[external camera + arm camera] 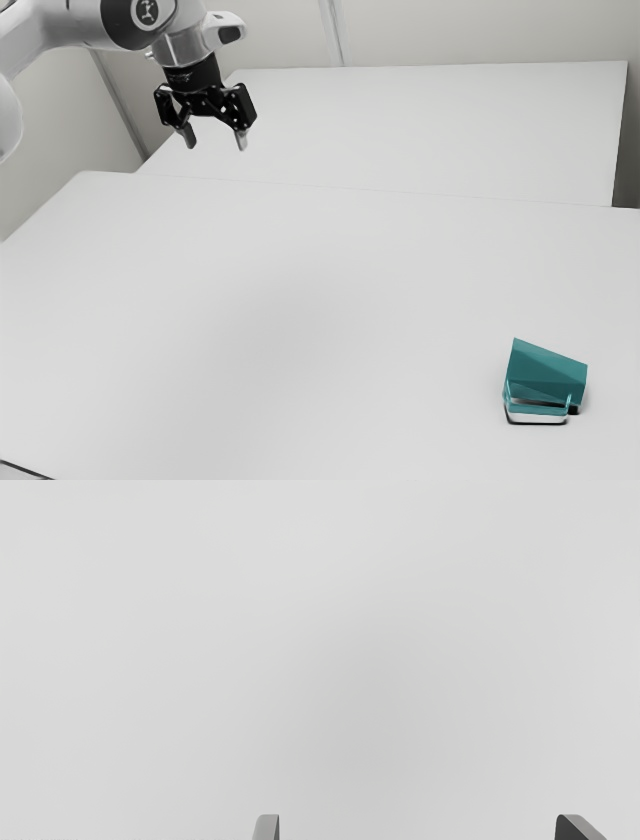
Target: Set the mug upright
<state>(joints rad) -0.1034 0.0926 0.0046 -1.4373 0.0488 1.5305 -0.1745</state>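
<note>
- The hand (pixel 214 142) hangs high over the far part of the tabletop (pixel 300 300), toward the exterior view's left, its 2 fingers (pixel 267 827) spread wide with nothing between them; that gap would suit closing on something broad.
- The mug (pixel 545 378), teal, lies tipped on its side near the exterior view's lower right, well apart from the hand, with the tabletop bearing its weight.
- A pale, dark-edged strip low on the mug's near side may be handle or rim; I cannot tell which.
- Lying so, the mug is not as the task wants it; my judgement is that it needs a hold that lets the hand turn it onto its base.
- A grip too near 1 end might let it swivel or roll, so a firm hold seems wise.
</note>
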